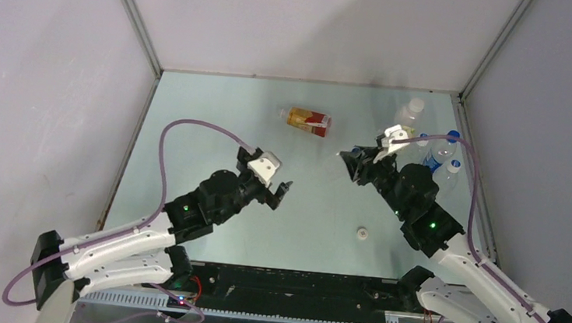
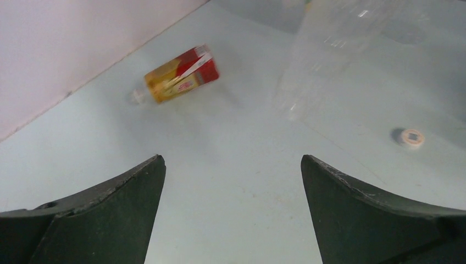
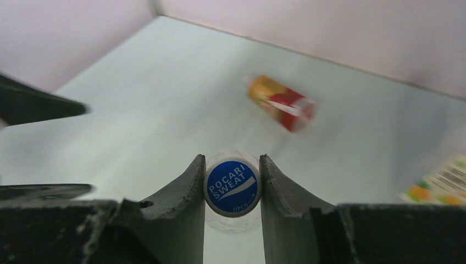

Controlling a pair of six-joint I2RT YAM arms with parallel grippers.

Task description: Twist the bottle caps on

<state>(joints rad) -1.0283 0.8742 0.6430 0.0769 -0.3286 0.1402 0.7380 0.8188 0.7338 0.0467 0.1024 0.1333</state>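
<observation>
The pale green tabletop is closed in by plain grey walls on three sides. A clear yellow-labelled bottle stands upright near its far right corner.

The top camera is looking steeply down from above the near edge at the whole pale green surface. Both wrist cameras are looking across it from well above, all three sharing the lying amber-and-red-labelled plastic bottle.
</observation>
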